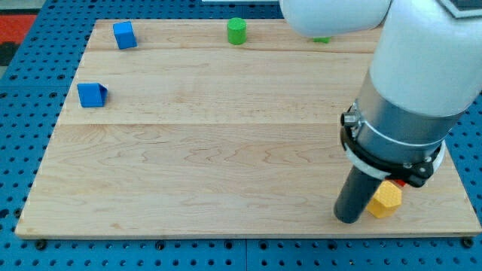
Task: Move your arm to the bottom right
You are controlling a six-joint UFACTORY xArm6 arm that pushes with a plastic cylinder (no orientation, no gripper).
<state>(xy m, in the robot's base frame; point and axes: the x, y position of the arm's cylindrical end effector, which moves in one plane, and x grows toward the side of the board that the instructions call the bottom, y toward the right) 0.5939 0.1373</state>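
Observation:
My tip (pixel 348 219) rests on the wooden board (pixel 211 150) near the view's bottom right. A yellow hexagonal block (pixel 385 199) sits just right of the tip, touching or nearly touching the rod. A bit of a red block (pixel 400 183) shows behind the yellow one, mostly hidden by the arm. A blue cube (pixel 124 35) lies at the top left and a second blue block (pixel 92 95) lies at the left edge. A green cylinder (pixel 237 31) stands at the top middle. Another green block (pixel 322 40) peeks out under the arm at the top.
The white and grey arm body (pixel 414 83) covers the board's right side. The board lies on a blue pegboard (pixel 22 150). The board's bottom edge runs just below the tip.

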